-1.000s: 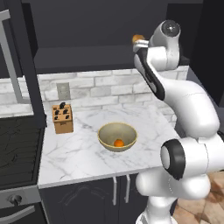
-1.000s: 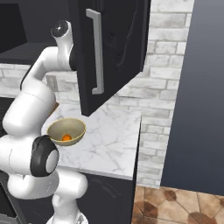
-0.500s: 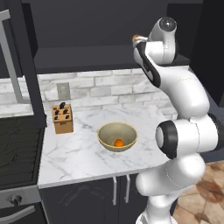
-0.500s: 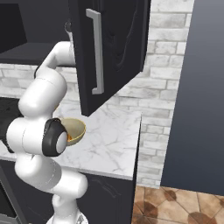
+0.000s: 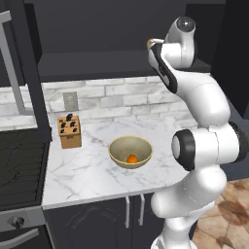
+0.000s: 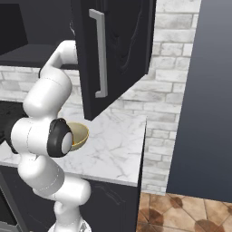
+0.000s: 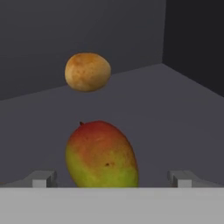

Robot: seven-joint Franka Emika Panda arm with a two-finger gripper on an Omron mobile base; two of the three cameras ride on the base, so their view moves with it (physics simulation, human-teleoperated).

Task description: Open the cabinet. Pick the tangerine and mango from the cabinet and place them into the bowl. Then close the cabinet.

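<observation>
The gripper (image 7: 111, 177) is spread wide, with the mango (image 7: 101, 154) lying between its fingertips on the cabinet (image 6: 120, 50) shelf, not yet gripped. If closed off-centre, the rounded fruit could be nudged away toward the brownish fruit (image 7: 87, 72) behind. The open door is hanging close beside the arm; room is left above the bowl (image 5: 130, 151), where the tangerine (image 5: 132, 159) is resting.
</observation>
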